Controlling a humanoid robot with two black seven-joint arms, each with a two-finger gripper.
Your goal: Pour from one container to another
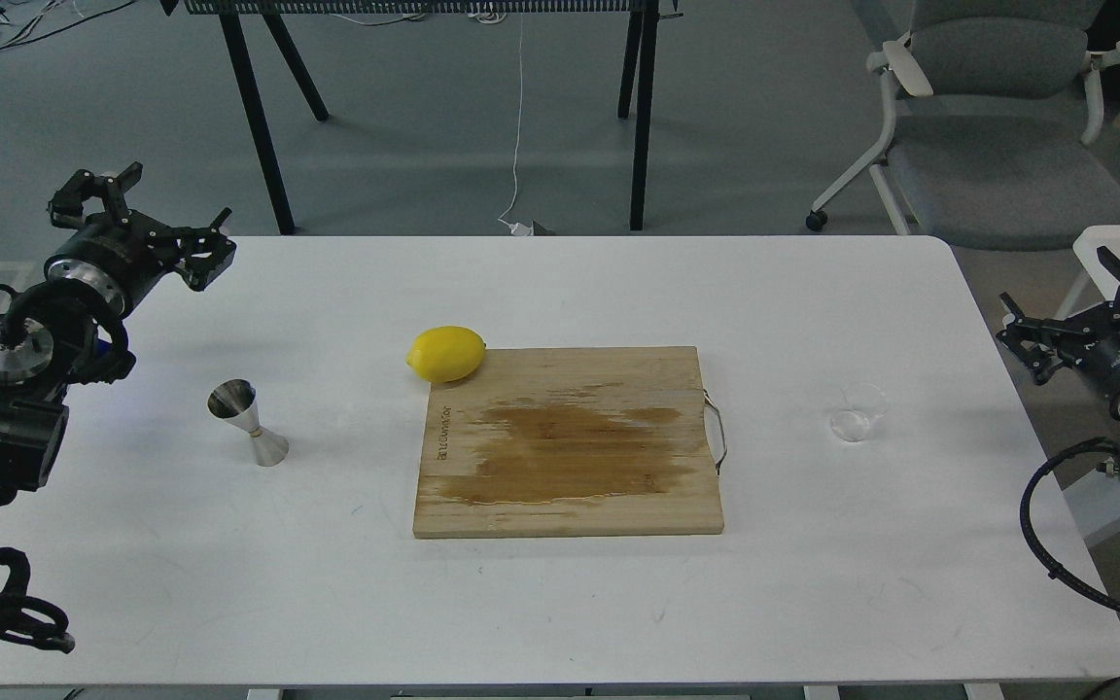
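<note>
The small clear cup stands on the white table, to the right of the cutting board; I cannot make out any contents. The steel hourglass jigger stands upright on the table's left side. My left gripper hovers open and empty over the table's far left corner, well behind the jigger. Beyond the table's right edge, to the right of the cup, my right gripper also hangs open with nothing in it.
A wooden cutting board with a dark wet stain lies mid-table. A yellow lemon rests at its far left corner. A grey office chair and black table legs stand behind the table.
</note>
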